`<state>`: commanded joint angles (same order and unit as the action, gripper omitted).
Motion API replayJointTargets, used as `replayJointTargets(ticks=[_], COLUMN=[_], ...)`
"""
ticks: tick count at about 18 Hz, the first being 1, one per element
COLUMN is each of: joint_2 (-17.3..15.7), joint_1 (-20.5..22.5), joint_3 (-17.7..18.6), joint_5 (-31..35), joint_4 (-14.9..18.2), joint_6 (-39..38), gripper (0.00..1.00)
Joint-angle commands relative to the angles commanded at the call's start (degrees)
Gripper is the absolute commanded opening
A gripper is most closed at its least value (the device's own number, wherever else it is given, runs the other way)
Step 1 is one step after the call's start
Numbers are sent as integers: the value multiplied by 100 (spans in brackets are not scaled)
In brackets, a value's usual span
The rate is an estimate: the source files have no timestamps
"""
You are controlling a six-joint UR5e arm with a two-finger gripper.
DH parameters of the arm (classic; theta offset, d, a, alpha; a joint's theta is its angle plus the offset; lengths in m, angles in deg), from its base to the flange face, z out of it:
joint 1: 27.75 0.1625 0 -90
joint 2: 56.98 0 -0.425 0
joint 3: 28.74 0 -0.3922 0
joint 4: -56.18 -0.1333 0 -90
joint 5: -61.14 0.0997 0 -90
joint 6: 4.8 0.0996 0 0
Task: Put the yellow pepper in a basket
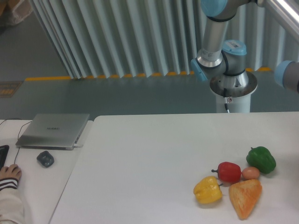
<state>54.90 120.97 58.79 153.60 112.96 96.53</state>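
Orange and rough-textured, a triangular wedge [245, 198] lay nearest the camera at the lower right of the white table [154, 158], its point aimed toward the front edge. Just left of it sat the yellow pepper [208, 190], small, glossy and lobed, resting on the table surface near the front, with nothing gripping it. Slightly behind and between these two lay the red pepper [229, 171], its dark stem pointing left, and touching or almost touching its right side was a small brownish egg [251, 173]. Farther right and a little deeper stood the green pepper [261, 159], close to the egg. At the far left edge of the view, a person's hand [9, 172] with a striped sleeve rested on a separate pale desk [46, 186], near a dark computer mouse [45, 159]. Behind the mouse lay a closed silver laptop [53, 130]. Beyond the table's back edge rose the white base [232, 95] of the robot arm [217, 32], whose grey and blue joints climbed out of the top of the view. The tool was outside the picture, so whether it was released or clenched could not be told. Behind everything hung a pale ribbed curtain [117, 32] above a floor marked with a yellow line [56, 78].
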Motion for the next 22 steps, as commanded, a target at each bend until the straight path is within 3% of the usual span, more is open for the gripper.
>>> replayJointTargets(ticks=[3,8,14,22], joint_2=[-9,35,53,53], joint_1=[-44,-194,-159,-168], joint_3=[27,62,317,290], joint_5=[-35,-88,-87,-79], joint_4=[0,-44,-61,-97], joint_6=[-26,-825,-852,-852], gripper=[100,100,100,100])
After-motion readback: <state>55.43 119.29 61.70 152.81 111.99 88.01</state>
